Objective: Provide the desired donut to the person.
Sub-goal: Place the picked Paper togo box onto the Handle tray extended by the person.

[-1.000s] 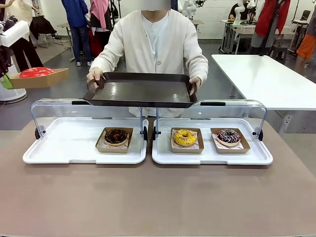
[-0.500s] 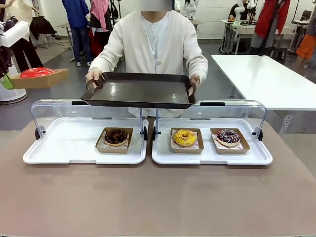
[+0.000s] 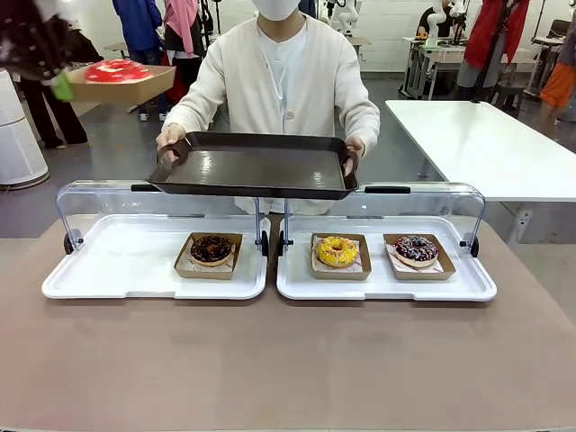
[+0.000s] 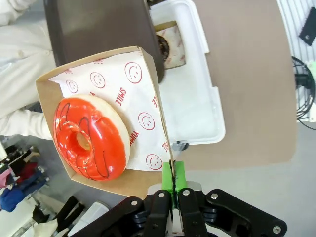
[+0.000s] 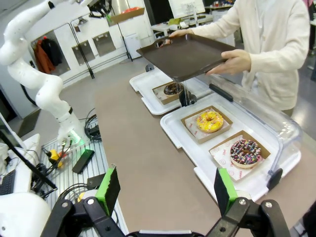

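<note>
A red-glazed donut (image 4: 89,138) lies on smiley-print paper in a cardboard tray (image 4: 143,123), and my left gripper (image 4: 173,180) is shut on that tray's edge. From the front, donut (image 3: 118,70) and cardboard tray (image 3: 121,85) hang high at the far left, level with the person's shoulder. The person (image 3: 283,72), in a cream cardigan, holds an empty dark serving tray (image 3: 256,166) with both hands above the display cases. My right gripper (image 5: 165,190) stands open over the table's near side with nothing between its fingers.
Two white display trays (image 3: 153,261) (image 3: 387,270) with raised clear lids sit on the brown table. They hold a chocolate donut (image 3: 211,248), a yellow donut (image 3: 337,250) and a sprinkled dark donut (image 3: 416,248), each in a cardboard tray. Bare table lies in front.
My left gripper has lifted the cardboard tray with the red donut up and to the right, nearer the person. The dark serving tray has barely moved.
</note>
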`<act>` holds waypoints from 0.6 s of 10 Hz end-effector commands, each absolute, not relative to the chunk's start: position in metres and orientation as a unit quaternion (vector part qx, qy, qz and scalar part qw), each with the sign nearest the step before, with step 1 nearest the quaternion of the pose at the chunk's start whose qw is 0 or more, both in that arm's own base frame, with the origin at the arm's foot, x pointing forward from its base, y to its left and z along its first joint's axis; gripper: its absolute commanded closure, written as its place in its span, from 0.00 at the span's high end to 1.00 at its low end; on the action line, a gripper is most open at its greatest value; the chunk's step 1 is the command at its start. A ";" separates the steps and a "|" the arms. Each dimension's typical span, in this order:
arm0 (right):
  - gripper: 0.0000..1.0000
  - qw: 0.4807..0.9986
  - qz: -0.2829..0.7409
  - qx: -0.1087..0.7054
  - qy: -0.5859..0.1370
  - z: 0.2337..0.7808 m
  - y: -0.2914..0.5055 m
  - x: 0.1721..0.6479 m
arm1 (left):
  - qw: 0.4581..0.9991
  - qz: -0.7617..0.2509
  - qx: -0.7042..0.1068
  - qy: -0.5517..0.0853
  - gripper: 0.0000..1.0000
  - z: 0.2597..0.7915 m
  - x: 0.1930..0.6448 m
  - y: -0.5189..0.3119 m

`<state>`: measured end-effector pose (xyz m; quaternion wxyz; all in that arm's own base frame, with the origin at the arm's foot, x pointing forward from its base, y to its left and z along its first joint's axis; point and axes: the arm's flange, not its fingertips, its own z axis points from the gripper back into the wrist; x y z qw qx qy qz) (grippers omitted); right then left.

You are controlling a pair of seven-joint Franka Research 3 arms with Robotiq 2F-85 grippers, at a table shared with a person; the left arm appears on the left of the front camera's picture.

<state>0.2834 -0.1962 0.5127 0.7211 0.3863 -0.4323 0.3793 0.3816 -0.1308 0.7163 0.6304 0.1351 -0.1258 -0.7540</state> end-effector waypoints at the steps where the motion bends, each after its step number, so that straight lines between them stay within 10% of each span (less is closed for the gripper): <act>1: 1.00 0.715 0.379 0.389 -0.439 0.512 -0.195 0.284 | 0.647 -0.741 0.151 -0.097 0.01 0.717 0.423 -0.166; 6: 1.00 0.715 0.379 0.389 -0.439 0.512 -0.195 0.284 | 0.638 -0.756 0.116 -0.084 0.01 0.672 0.514 -0.235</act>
